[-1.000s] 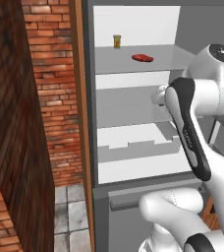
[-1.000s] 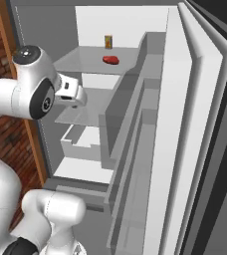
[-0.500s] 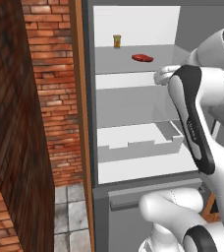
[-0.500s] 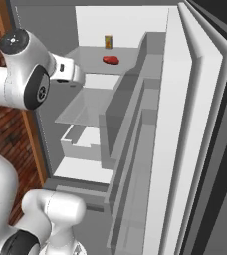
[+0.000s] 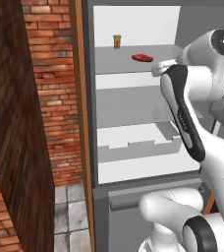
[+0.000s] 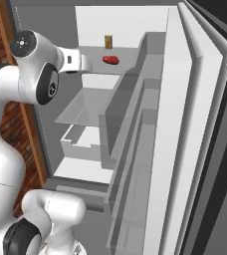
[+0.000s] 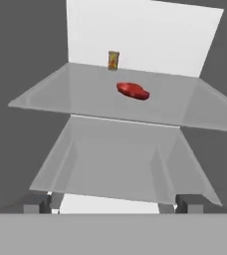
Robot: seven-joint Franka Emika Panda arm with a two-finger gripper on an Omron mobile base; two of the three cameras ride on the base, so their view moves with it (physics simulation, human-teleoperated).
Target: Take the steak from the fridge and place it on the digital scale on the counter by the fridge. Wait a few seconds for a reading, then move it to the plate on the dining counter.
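Dark jaws (image 7: 113,204) stand parted and released at the bottom of the hand view, one tip low on the left and one low on the right, with nothing between them. They are aimed into the open fridge (image 5: 133,93), well short of the upper grey shelf (image 7: 85,94) and apart from everything on it.

On that shelf lies the steak (image 7: 133,90), a flat red slab resting near the shelf's middle, a little right of centre in the hand view. In the left base view the steak (image 5: 142,58) sits toward the right part of the shelf, just beyond the white wrist of the arm (image 5: 182,98). In the right base view the steak (image 6: 111,60) lies just right of the arm's forward end.

Farther back, close to the white rear wall, a small yellow-orange jar (image 7: 113,60) stands upright, behind and slightly left of the steak, and apart from it. It appears too in the left base view (image 5: 117,41) and the right base view (image 6: 108,42).

Below the upper shelf is a second grey shelf (image 7: 120,159), and under it a white drawer (image 5: 138,147). The fridge door (image 6: 185,149) hangs open on the right, its inner bins facing the arm. A red brick wall (image 5: 50,98) stands left of the fridge.
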